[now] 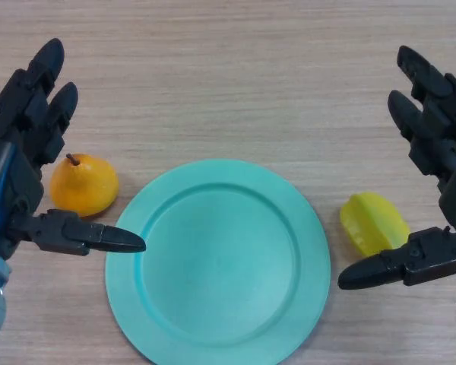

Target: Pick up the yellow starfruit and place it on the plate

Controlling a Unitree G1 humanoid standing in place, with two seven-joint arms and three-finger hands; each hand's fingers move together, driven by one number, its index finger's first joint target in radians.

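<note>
Still before the grasp — your right hand (433, 190) is spread open, empty, above the starfruit (374, 223) at the plate's (129, 266) three o'clock; next, close on it — left hand (23, 167) open too.

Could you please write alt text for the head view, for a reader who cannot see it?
A yellow starfruit lies on a wooden table just right of an empty teal plate, with the robot's open right hand above it, not gripping it. An orange pear-like fruit sits left of the plate beside the open left hand.
</note>
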